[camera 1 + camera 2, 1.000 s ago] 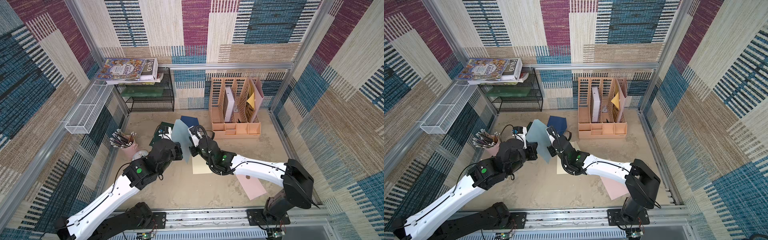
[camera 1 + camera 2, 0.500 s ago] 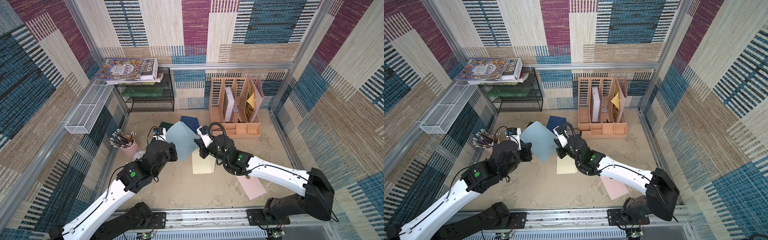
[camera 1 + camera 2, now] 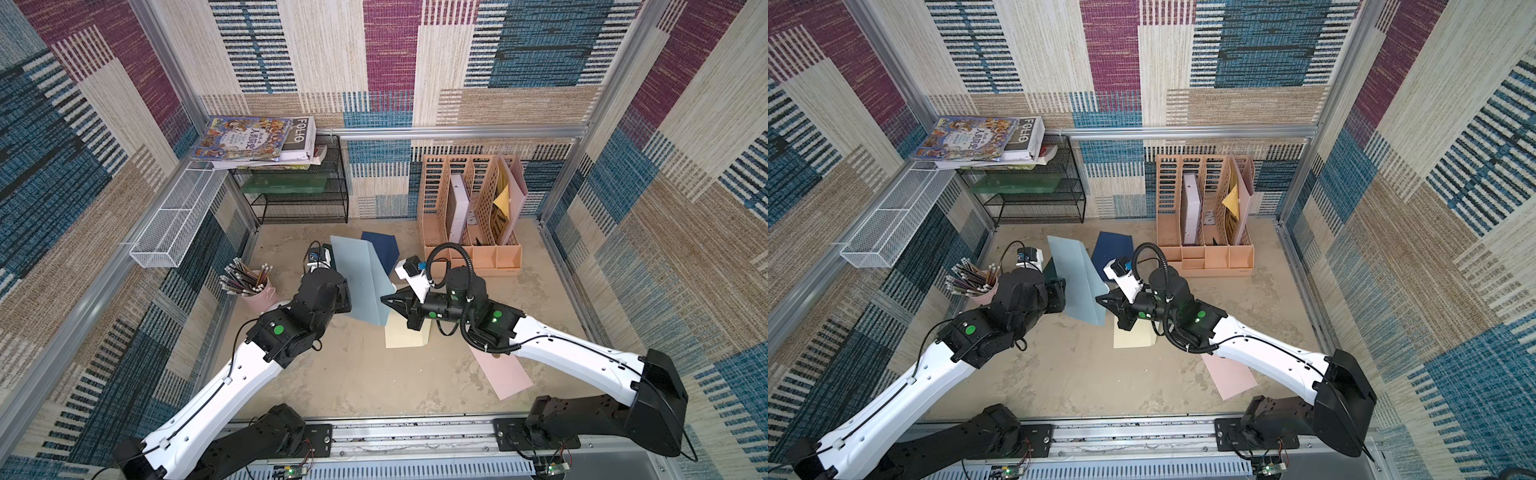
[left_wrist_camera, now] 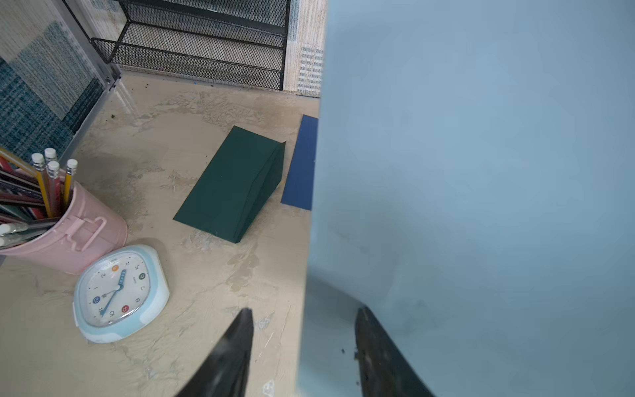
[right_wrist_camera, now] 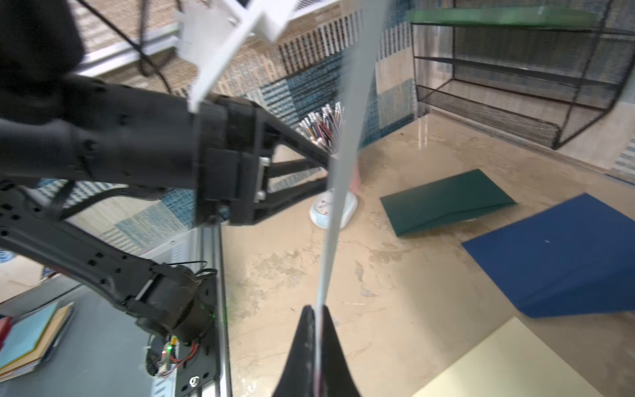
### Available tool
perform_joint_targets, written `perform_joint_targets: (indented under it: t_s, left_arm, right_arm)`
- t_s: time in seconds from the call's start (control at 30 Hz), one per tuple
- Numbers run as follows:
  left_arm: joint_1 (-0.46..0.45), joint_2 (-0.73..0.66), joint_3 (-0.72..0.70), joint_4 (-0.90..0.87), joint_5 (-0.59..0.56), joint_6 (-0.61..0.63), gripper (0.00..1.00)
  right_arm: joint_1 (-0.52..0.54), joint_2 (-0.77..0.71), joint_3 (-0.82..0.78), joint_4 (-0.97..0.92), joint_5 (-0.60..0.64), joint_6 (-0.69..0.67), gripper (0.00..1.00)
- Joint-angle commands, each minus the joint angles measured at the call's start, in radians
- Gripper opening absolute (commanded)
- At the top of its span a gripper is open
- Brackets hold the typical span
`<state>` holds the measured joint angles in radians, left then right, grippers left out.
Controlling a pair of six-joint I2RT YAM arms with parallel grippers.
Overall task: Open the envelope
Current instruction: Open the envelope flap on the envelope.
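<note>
Left gripper [image 4: 302, 347] just released, jaws now apart astride the light-blue envelope [image 3: 361, 282], leaving it held upright above the table [image 3: 353, 374] solely by the clamped right gripper [image 5: 318, 330], so flap-opening likely finishing.

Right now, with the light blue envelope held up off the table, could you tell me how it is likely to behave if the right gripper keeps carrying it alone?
The light blue envelope looks thin, so probably light. Pinched only at one edge by the right gripper, it may sag or swing. The left gripper stands open around its other edge, so it is probably giving little support.
</note>
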<state>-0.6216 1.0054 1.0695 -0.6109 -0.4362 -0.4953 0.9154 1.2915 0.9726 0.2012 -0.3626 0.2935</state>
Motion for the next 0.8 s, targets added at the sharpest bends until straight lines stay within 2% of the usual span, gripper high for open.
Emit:
perform_joint_targets:
  t_s: [0.0, 0.27, 0.47, 0.63, 0.7, 0.77]
  left_arm:
    - [0.024, 0.014, 0.009, 0.005, 0.03, 0.028, 0.53]
    - [0.053, 0.045, 0.017, 0.066, 0.14, 0.041, 0.54]
    - [0.053, 0.065, -0.018, 0.197, 0.339, 0.04, 0.54]
    - [0.054, 0.059, -0.063, 0.284, 0.447, 0.024, 0.54]
    - [0.054, 0.045, -0.057, 0.244, 0.387, 0.014, 0.54]
    - [0.058, 0.011, -0.042, 0.146, 0.227, -0.004, 0.54]
  right_arm:
    - [0.001, -0.005, 0.001, 0.009, -0.166, 0.032, 0.0]
    - [-0.001, 0.019, -0.035, 0.101, -0.338, 0.1, 0.0]
    - [0.001, 0.06, -0.038, 0.171, -0.347, 0.135, 0.0]
    - [-0.004, 0.098, -0.033, 0.213, -0.349, 0.157, 0.0]
    - [-0.011, 0.104, -0.031, 0.212, -0.348, 0.163, 0.0]
    - [-0.024, 0.092, -0.029, 0.187, -0.324, 0.162, 0.0]
